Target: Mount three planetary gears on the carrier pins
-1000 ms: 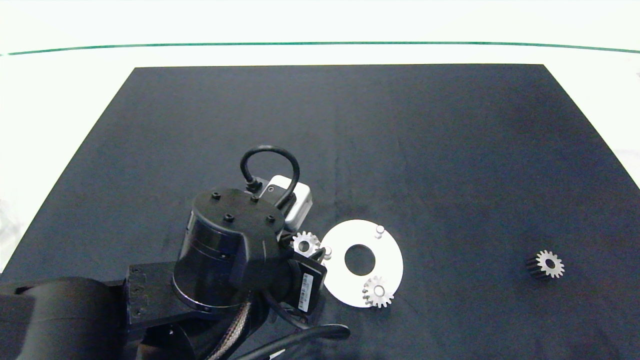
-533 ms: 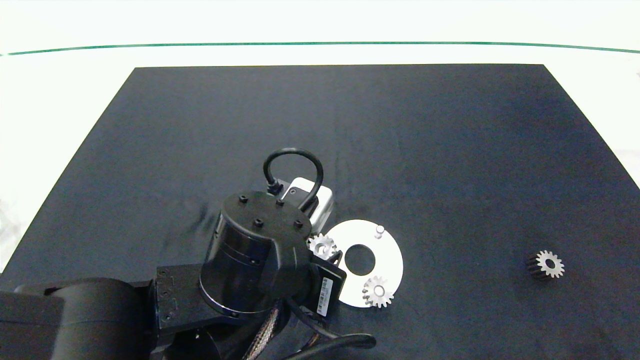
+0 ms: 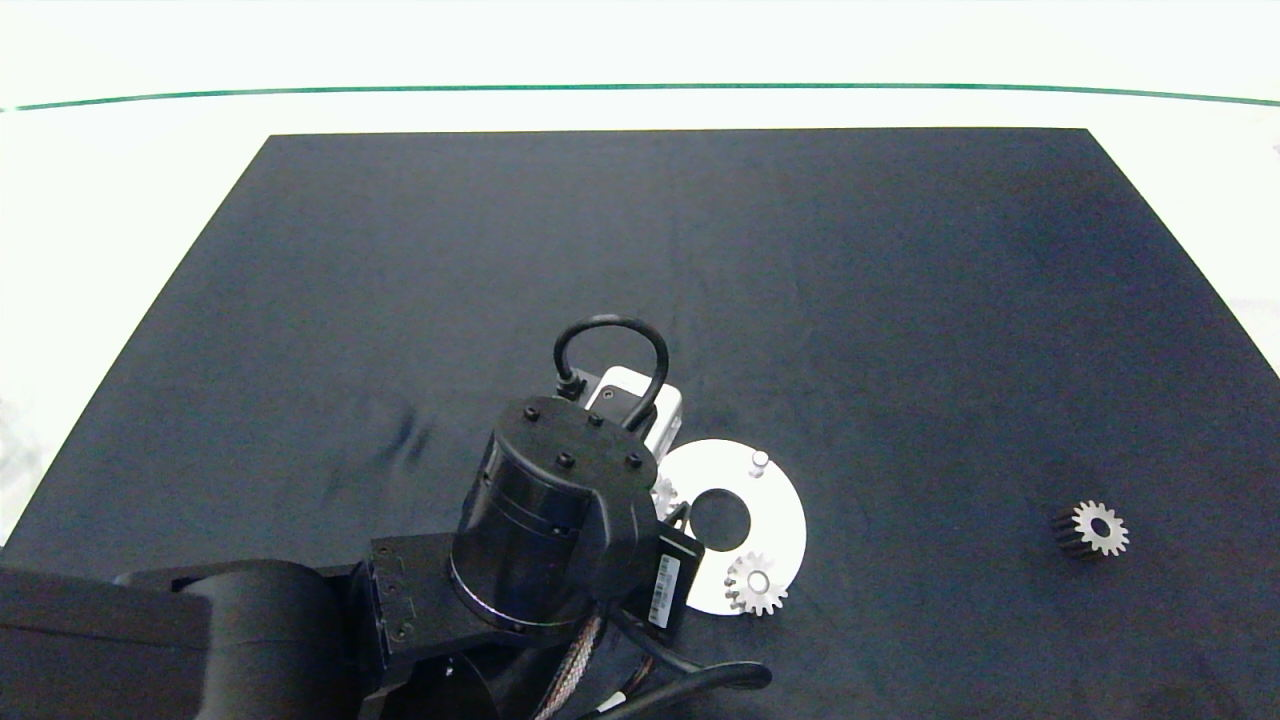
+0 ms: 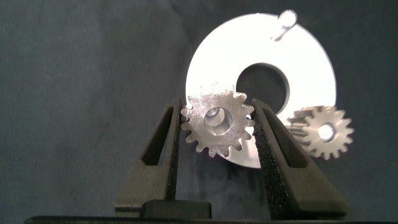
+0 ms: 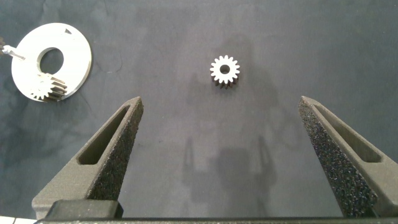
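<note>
Left gripper (image 4: 216, 124) pinching one planetary gear (image 4: 217, 122) over the white disc (image 3: 785, 525), at its left edge

Gear held upright between both grey fingers (image 4: 166, 140), bore facing the wrist camera. Second gear (image 3: 756, 583) seated on a carrier pin at the disc's near rim; one bare pin (image 3: 759, 461) stands at the far side. Third gear (image 3: 1097, 528) lies loose on the dark mat (image 3: 900, 300), well apart to the right. Right gripper (image 5: 221, 115) spread wide, hanging off to the side of that loose gear
</note>
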